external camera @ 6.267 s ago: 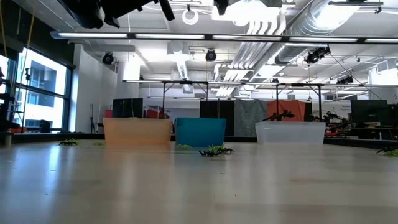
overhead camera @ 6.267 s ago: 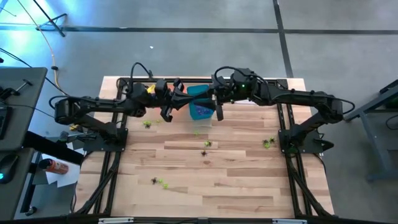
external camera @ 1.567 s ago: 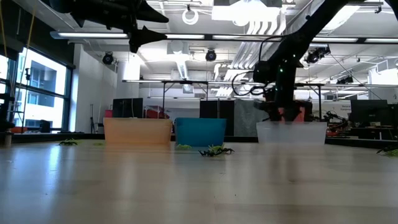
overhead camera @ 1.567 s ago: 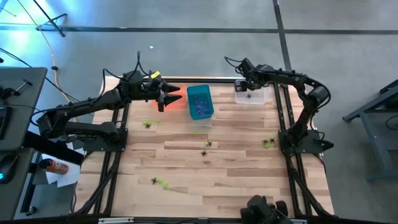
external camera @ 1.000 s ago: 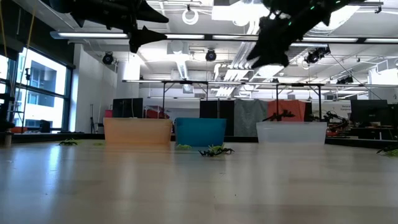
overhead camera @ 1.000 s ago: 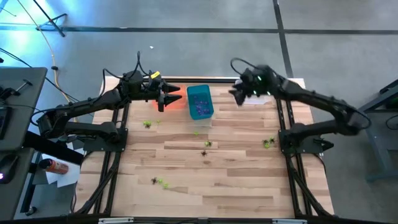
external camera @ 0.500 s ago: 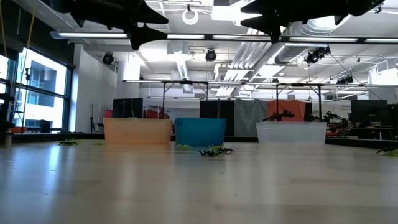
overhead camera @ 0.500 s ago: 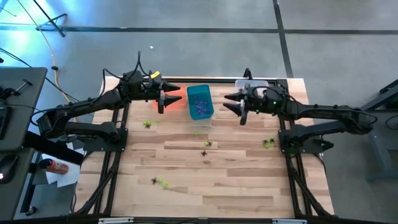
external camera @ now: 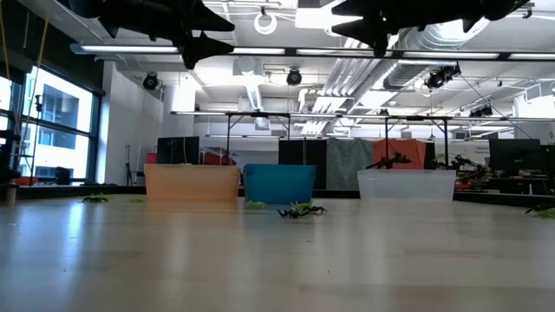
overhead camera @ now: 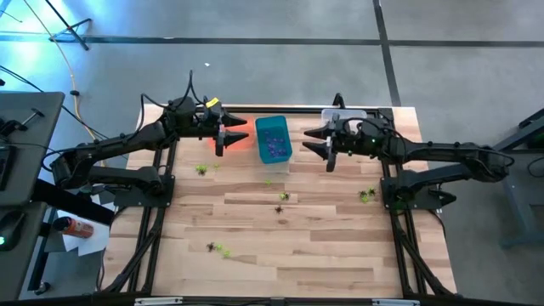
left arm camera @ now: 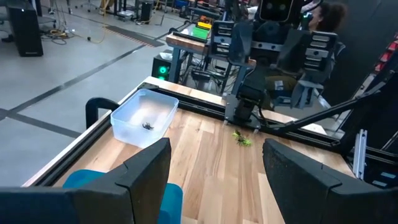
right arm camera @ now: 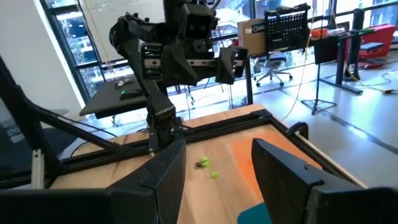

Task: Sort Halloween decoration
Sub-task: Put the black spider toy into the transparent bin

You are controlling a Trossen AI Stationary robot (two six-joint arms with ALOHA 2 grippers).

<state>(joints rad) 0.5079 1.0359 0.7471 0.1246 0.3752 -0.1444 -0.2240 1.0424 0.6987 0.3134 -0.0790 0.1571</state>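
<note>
Both my right gripper (overhead camera: 318,143) and left gripper (overhead camera: 232,136) hang spread and empty; I risk that these tiny spiders (overhead camera: 281,197) slip when pinched

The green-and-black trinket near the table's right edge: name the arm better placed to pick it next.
Right, probably. The trinket lies just below the open right gripper, on that arm's side; the open left gripper hangs over the orange bin, beyond the teal bin.

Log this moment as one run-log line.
left gripper: open, empty, above orange bin | right gripper: open, empty, between teal bin and clear bin | spider trinkets: scattered on table
</note>
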